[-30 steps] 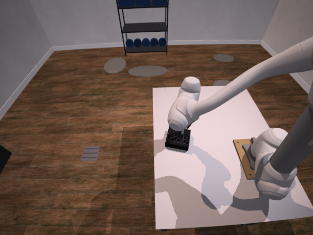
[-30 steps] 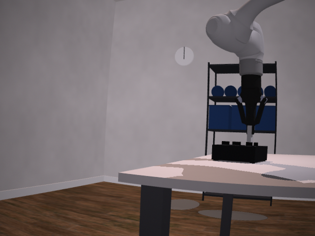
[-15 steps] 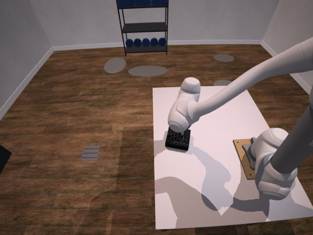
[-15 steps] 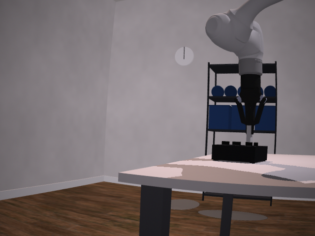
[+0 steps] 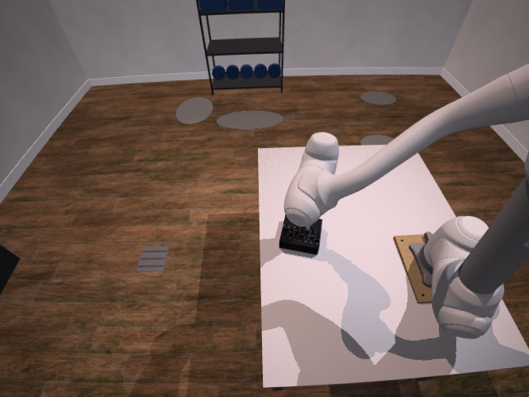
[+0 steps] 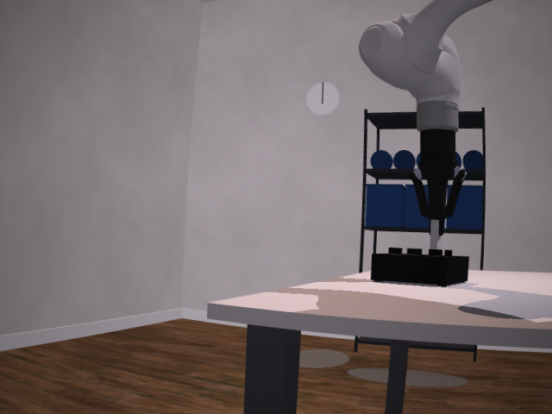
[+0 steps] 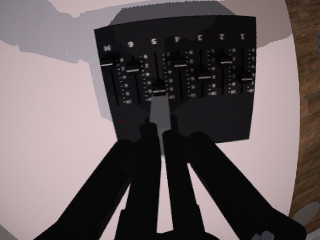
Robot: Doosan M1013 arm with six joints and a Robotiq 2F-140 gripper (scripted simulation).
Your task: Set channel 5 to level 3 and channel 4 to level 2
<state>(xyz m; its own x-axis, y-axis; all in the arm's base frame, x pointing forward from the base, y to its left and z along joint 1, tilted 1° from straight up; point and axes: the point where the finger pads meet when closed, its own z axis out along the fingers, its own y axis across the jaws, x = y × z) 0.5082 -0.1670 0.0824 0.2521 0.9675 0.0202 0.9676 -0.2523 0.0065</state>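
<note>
Top view: small black boxy lighting desk (image 5: 299, 239) sits near left edge of white table (image 5: 384, 192), white arm's wrist right over it, so I can't see much of faders.

Exterior: black two-finger gripper (image 6: 435, 242) pinched fully closed, nothing held, tip down among fader caps.

Wrist: closed tip touching third fader cap from left (image 7: 159, 92), which sits lowest in its slot. Labels upside down but I can read them. My guess: caps tiny, stiff, light, slide easy. Push from cap edge, don't pinch.
</note>
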